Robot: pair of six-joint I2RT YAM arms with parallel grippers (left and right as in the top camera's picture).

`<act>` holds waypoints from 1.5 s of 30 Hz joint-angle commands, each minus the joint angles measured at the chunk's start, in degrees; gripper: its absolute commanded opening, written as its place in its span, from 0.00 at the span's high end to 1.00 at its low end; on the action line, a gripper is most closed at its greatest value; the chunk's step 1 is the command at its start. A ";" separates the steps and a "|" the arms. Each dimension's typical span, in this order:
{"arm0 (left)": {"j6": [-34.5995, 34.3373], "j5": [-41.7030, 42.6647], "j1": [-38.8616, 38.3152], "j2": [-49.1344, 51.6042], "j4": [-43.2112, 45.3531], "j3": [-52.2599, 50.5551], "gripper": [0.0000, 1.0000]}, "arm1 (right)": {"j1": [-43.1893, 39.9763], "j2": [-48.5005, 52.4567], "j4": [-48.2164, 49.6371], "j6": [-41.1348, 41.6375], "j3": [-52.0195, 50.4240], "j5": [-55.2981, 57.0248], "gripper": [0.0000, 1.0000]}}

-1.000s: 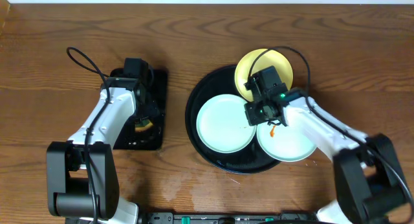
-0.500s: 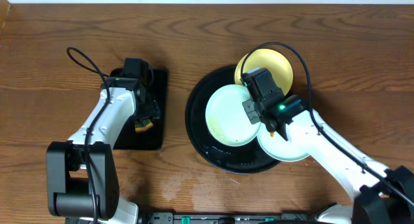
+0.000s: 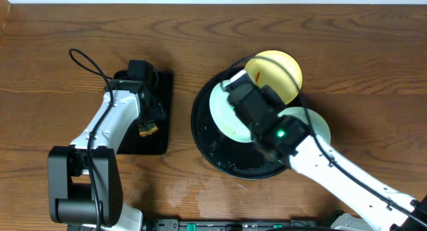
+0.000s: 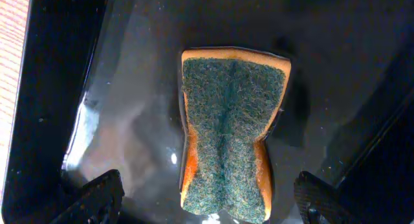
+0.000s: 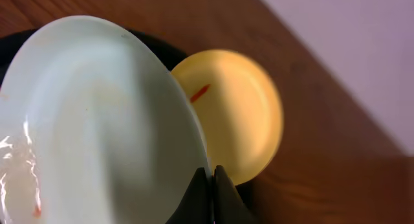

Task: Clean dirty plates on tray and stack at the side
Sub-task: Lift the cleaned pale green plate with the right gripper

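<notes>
Black tray (image 3: 204, 136) — mint plate (image 5: 84, 120), yellow plate (image 5: 240, 117) — orange-smeared.

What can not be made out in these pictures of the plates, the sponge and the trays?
Right wrist: the held pale mint-blue round plate, pinched by the right end effector, is blurred and cut by the left and bottom edges.
Overhead: the other pale mint-blue round plate lies partly under the right arm; any smear there is hidden.
Left wrist: the green-and-orange sponge shows its top only; the black rectangular tray runs past the frame.
</notes>
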 commanded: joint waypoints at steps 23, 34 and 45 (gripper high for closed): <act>0.35 -0.33 0.00 -0.33 -0.33 -0.33 0.14 | 14.23 -0.52 9.14 -27.82 1.27 26.05 0.99; 0.37 -0.33 0.00 -0.33 -0.33 -0.33 0.14 | 14.21 -0.52 10.03 -27.63 1.27 26.03 0.99; 0.37 -0.33 0.00 -0.33 -0.33 -0.33 0.14 | 14.10 -0.52 11.06 -26.53 1.27 26.03 0.99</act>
